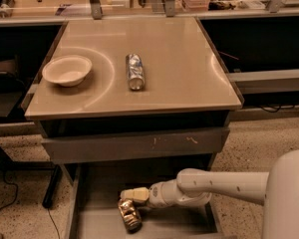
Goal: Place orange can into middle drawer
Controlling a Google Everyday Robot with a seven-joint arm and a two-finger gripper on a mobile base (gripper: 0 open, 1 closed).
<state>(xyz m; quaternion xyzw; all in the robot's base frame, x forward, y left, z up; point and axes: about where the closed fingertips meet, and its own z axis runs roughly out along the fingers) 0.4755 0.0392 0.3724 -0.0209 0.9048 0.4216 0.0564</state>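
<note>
The orange can lies on its side on the floor of the open middle drawer, at the bottom of the camera view, its shiny end towards me. My gripper reaches in from the right on a white arm and sits just above the can, touching or almost touching its top. It is open and does not grip the can.
Above the drawer is a grey drawer front with small orange scratches. On the beige tabletop are a white bowl at the left and a slim silver-blue can lying in the middle. Dark shelves flank the table.
</note>
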